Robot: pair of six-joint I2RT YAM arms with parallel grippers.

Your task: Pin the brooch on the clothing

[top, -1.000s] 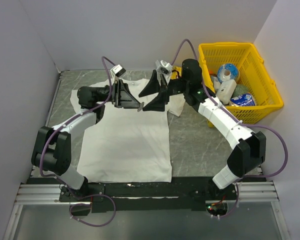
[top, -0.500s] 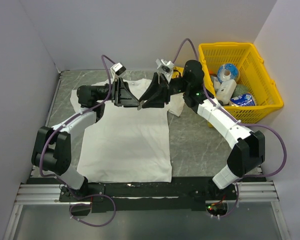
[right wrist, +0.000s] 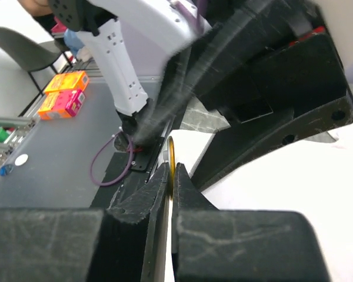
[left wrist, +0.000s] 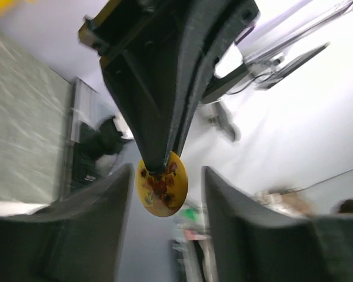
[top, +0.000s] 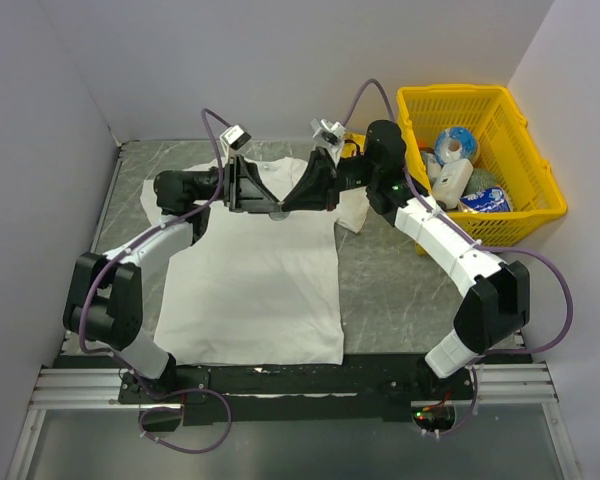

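Clamping brooch [left wrist: 162,184] edgewise, right fingers [right wrist: 135,226] clenched; disc faces left fingers [left wrist: 94,229], spread apart

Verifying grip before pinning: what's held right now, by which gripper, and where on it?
The right gripper pinches the brooch by its rim, across both faces; the left gripper stands open on either side of it.

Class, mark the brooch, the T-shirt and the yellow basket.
brooch [left wrist: 162,183]: left wrist view, disc's face.
T-shirt [top: 250,290]: top external view, front panel.
yellow basket [top: 450,90]: top external view, far rim.
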